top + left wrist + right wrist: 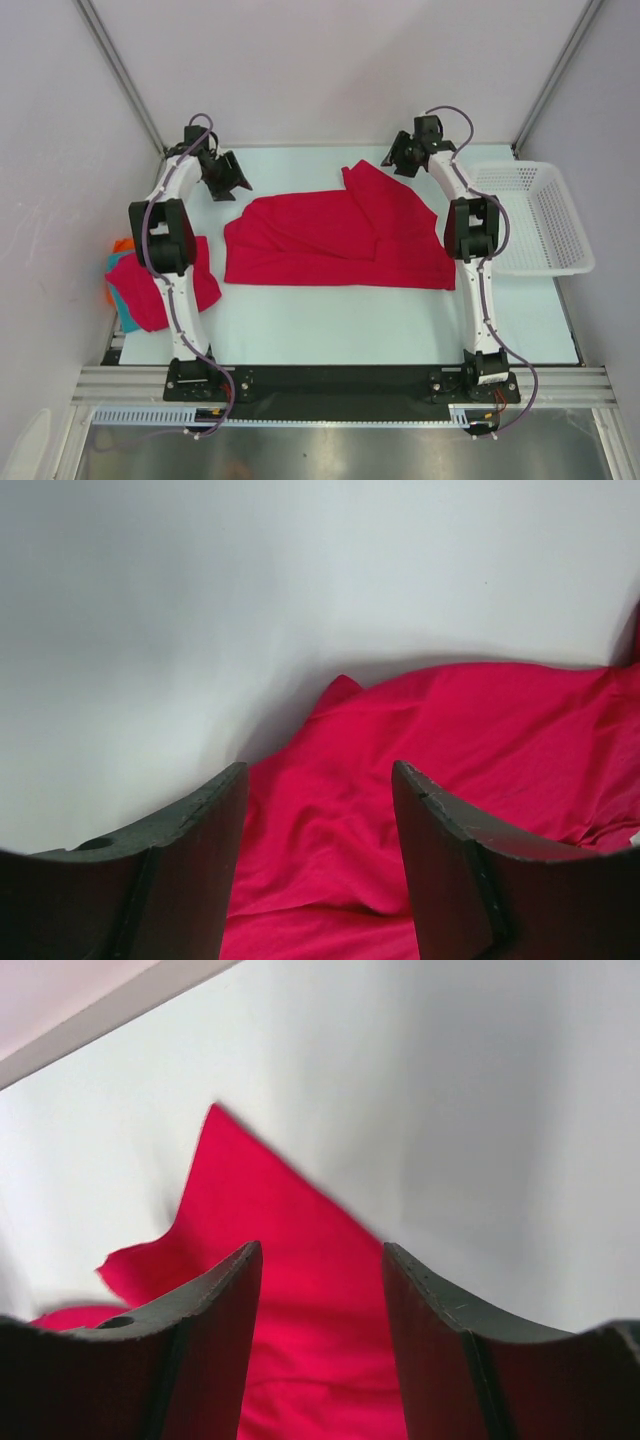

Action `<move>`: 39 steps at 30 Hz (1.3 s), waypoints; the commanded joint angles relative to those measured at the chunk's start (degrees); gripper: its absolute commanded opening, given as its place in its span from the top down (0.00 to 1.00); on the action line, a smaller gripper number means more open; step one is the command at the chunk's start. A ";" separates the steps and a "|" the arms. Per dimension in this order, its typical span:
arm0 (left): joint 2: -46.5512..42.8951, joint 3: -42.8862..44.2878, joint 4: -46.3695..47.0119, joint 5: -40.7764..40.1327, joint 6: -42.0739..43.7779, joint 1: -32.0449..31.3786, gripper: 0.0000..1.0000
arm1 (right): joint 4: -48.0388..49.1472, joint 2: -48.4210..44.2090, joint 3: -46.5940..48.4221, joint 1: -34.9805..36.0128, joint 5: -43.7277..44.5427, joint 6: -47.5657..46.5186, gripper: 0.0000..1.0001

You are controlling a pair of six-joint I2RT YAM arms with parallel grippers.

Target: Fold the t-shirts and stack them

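A crimson t-shirt (330, 240) lies partly folded across the middle of the white table, one flap reaching toward the far right. My left gripper (234, 184) hovers just off its far left corner, jaws open; the left wrist view shows rumpled red cloth (470, 740) lying below the left gripper (320, 770), not pinched. My right gripper (394, 160) is open by the shirt's far right flap; in the right wrist view that flap's pointed corner (250, 1190) lies under the right gripper (322, 1248). A pile of red, teal and orange garments (150, 290) sits at the near left.
A white mesh basket (545, 215) stands at the right edge, beside the right arm. The left arm's elbow (165, 235) hangs over the garment pile. Side walls close in the table on the left and right.
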 commanded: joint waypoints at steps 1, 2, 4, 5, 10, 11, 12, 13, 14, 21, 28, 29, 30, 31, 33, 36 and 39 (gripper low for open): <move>0.27 1.00 2.18 2.64 -1.43 -0.23 0.36 | 4.32 3.58 3.96 -1.18 -4.01 2.38 0.43; 0.61 1.27 2.18 2.55 -1.34 -0.15 0.37 | 4.85 3.94 4.05 -1.09 -4.62 2.82 0.43; 0.79 1.80 2.18 2.20 -1.78 -0.23 0.37 | 5.82 4.81 4.40 -1.18 -4.89 2.91 0.42; 1.14 2.06 2.18 2.28 -1.87 -0.15 0.38 | 6.00 5.25 4.58 -1.18 -5.15 3.00 0.42; 1.67 2.68 2.09 1.84 -1.87 -0.15 0.38 | 7.84 7.19 5.19 -1.27 -7.78 4.23 0.43; 1.76 2.68 2.00 1.41 -1.69 -0.23 0.39 | 8.28 7.98 5.11 -1.26 -8.57 4.67 0.43; 2.20 2.68 1.92 1.23 -1.69 -0.15 0.39 | 8.81 8.51 5.11 -1.18 -9.45 5.80 0.43; 2.29 2.76 1.74 1.23 -1.69 -0.15 0.39 | 9.59 8.95 5.11 -1.09 -11.37 6.25 0.43; 2.55 2.94 1.83 1.23 -1.52 -0.23 0.39 | 9.78 9.39 5.11 -1.00 -12.09 6.78 0.44; 3.08 3.03 1.65 1.22 -1.87 -0.15 0.39 | 10.48 11.24 4.40 1.46 -15.87 6.69 0.45; 2.99 2.59 1.65 1.31 -1.78 -0.23 0.43 | 11.18 11.41 3.08 2.07 -17.46 7.13 0.57; 2.99 2.59 1.56 1.32 -1.69 -0.15 0.43 | 11.27 11.41 3.08 1.99 -17.55 7.05 0.61; 2.99 2.50 1.56 1.49 -1.69 -0.15 0.44 | 11.10 11.41 3.17 1.90 -17.63 6.96 0.74; 2.99 2.50 1.48 1.58 -1.69 -0.15 0.44 | 11.01 11.32 3.35 1.90 -17.55 6.96 0.82; 2.99 2.59 1.48 1.67 -1.69 -0.15 0.45 | 10.83 11.06 3.52 1.81 -17.02 6.69 1.00; 2.99 2.33 1.56 1.84 -1.60 -0.15 0.46 | 9.78 10.27 3.70 1.46 -15.97 5.64 1.00; 2.82 2.15 1.65 1.93 -1.60 -0.23 0.46 | 8.20 8.78 3.61 1.11 -14.30 3.80 1.00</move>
